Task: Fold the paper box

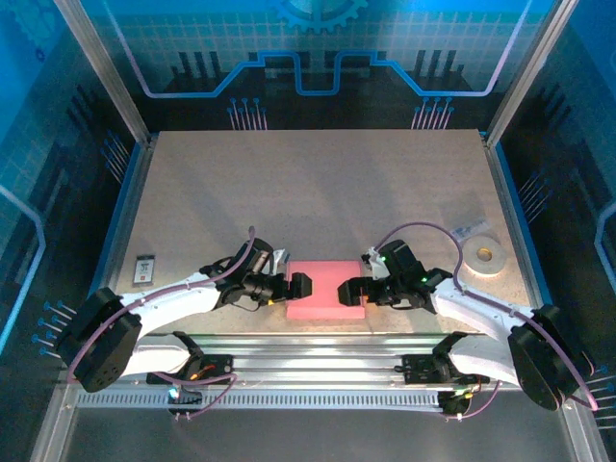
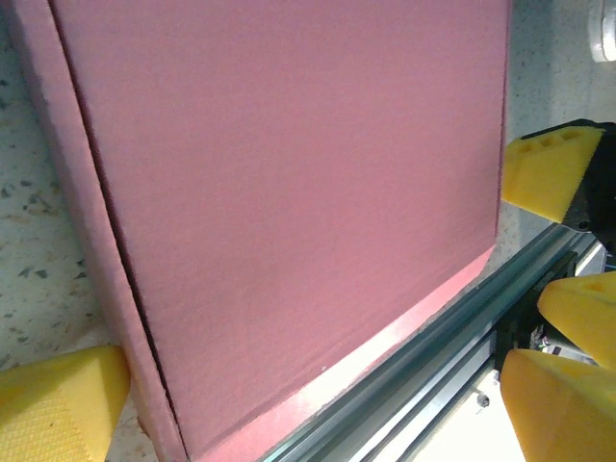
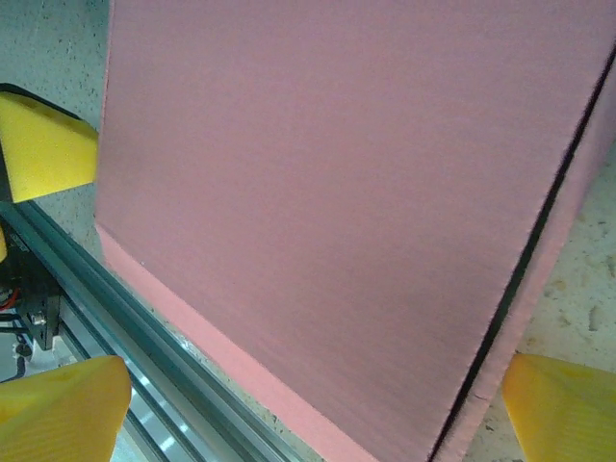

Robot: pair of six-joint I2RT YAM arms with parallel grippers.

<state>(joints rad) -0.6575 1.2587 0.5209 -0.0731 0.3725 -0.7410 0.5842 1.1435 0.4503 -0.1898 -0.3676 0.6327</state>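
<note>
1. Top external view: paper box (image 1: 325, 287), a flat pink rectangle, lies at the table's (image 1: 318, 192) near edge, just beside the rail (image 1: 318, 348), between both grippers.
2. Left gripper (image 1: 304, 286) & right gripper (image 1: 345, 291): jaws spread wide, grasping nothing.
3. Left wrist view: side seam (image 2: 115, 260) gapes slightly.
4. Technique (judged): press seam w/ flat pads, straight down; brace opp. side vs. sliding over the rail.
</note>
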